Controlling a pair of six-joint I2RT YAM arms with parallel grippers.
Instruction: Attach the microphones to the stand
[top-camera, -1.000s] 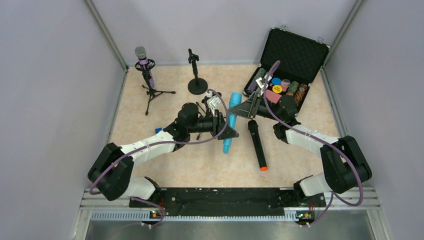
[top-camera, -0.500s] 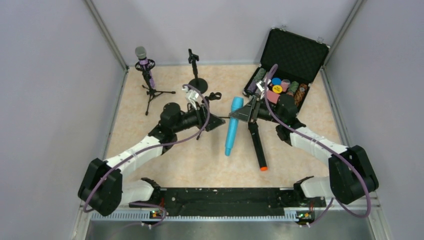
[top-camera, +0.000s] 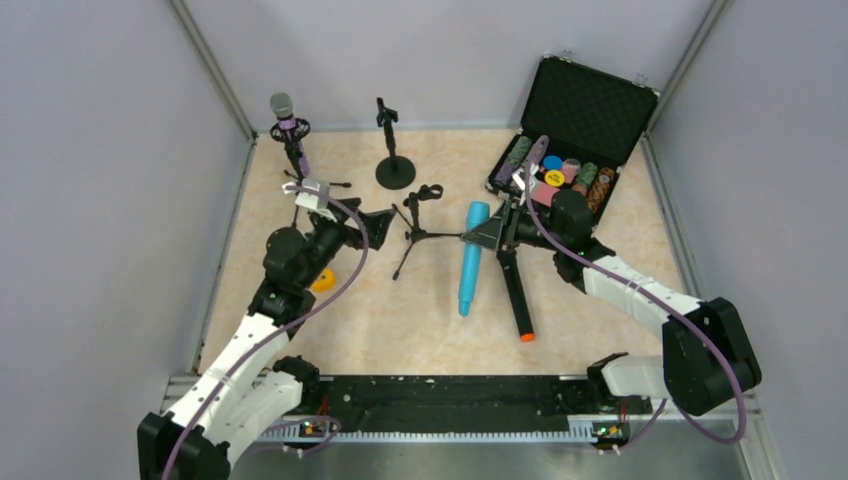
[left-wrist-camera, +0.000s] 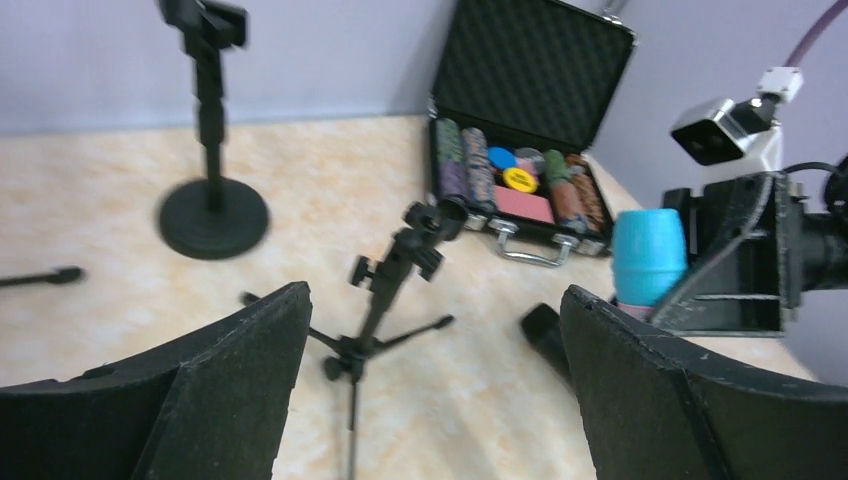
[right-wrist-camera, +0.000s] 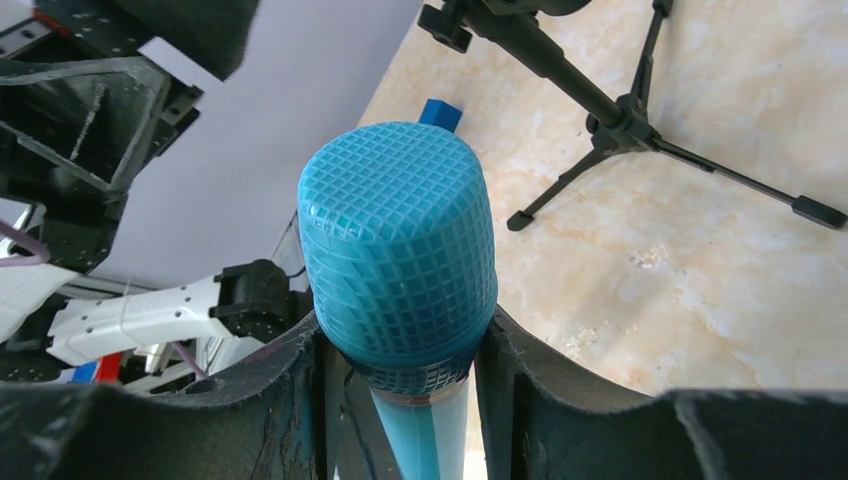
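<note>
While right jaws clamp light blue microphone (top-camera: 468, 270), left jaws spread wide

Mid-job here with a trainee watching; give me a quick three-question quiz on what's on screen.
1. True or false: the left gripper is shut on a microphone.
2. Which microphone does the right gripper grip? A. black with orange end B. light blue microphone C. glittery purple
3. How many stands hold no microphone?
Key: 1 false, it is open and empty. 2 B. 3 two: the small tripod stand and the round-base stand.
</note>
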